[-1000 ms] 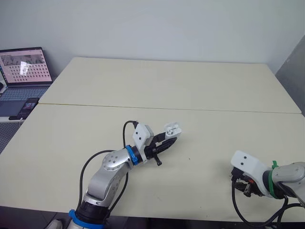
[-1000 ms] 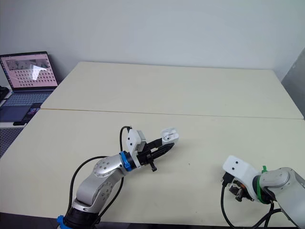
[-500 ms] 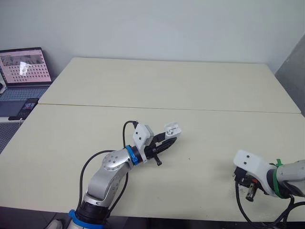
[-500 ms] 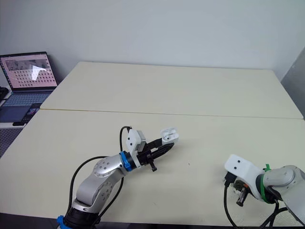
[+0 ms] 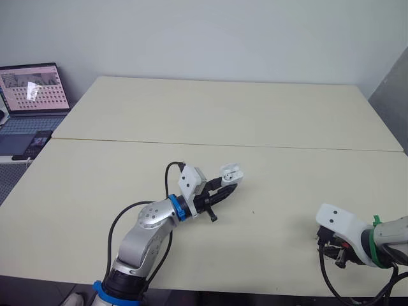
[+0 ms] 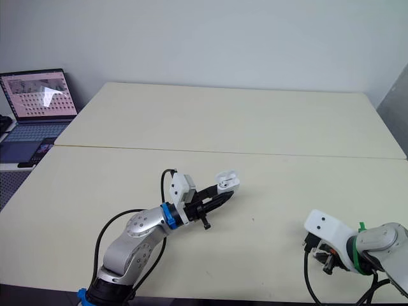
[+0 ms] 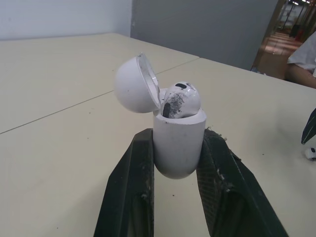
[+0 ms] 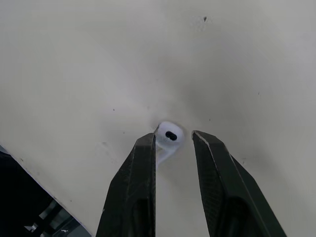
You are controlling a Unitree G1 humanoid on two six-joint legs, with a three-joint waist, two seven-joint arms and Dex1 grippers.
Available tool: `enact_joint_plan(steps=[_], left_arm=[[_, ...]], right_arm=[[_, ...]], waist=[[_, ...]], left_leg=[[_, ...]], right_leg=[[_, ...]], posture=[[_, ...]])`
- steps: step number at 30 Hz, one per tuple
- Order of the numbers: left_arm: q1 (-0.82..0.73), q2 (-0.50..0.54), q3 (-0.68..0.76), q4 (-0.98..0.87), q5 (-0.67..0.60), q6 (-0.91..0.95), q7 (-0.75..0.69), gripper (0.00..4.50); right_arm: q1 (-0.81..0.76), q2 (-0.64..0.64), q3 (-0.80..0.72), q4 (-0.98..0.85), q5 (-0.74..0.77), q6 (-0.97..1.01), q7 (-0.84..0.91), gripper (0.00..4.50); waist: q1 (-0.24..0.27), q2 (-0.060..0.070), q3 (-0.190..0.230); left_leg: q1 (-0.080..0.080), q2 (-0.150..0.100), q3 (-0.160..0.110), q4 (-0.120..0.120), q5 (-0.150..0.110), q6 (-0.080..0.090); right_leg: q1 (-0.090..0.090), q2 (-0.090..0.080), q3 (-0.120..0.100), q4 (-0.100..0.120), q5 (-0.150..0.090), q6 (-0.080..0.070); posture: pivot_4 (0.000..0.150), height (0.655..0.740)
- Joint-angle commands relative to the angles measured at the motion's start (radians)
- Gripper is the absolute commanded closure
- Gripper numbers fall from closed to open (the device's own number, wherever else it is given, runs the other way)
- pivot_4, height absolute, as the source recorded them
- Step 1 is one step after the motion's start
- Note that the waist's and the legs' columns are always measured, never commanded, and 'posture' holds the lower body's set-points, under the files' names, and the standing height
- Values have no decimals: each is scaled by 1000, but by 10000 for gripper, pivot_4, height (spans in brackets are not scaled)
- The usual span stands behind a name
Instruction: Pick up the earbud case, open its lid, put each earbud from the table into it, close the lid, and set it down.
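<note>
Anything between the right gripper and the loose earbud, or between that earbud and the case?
Nothing visible. The right gripper, open, straddles the earbud on the table; only table surface lies between it and the open case held by the left gripper.

No readable text, label or number (grid on the laptop screen (image 5: 33, 88) too small to tell)

Open laptop (image 5: 32, 89), screen lit.

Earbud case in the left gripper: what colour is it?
The case is plain white, lid included; clearest in the left wrist view.
</note>
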Motion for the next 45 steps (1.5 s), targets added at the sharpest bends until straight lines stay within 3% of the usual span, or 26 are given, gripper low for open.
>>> enact_joint_plan(steps=[1,27,33,38,45], left_arm=[[-9,-4,-10,-35,0,-6,0,36978],[-20,7,-7,-52,-6,16,-3,36978],[-21,9,-7,-49,-9,16,-6,36978],[-23,10,-9,-44,-8,14,-9,36978],[-27,10,-7,-49,-12,23,-6,36978]], right_arm=[[20,-6,-34,-15,-3,-14,-25,33170],[27,23,-83,1,26,-43,-71,33170],[-23,89,-137,-40,111,-31,-25,33170],[40,107,-133,-60,136,-39,-29,44747],[79,162,-110,-29,90,-104,-103,44747]], waist=[[0,0,0],[0,0,0],[0,0,0],[0,0,0],[-1,0,0]], left_leg=[[0,0,0,0,0,0],[0,0,0,0,0,0],[0,0,0,0,0,0],[0,0,0,0,0,0],[0,0,0,0,0,0]], right_leg=[[0,0,0,0,0,0],[0,0,0,0,0,0],[0,0,0,0,0,0],[0,0,0,0,0,0],[0,0,0,0,0,0]], posture=[[1500,7400],[1500,7400],[1500,7400],[1500,7400],[1500,7400]])
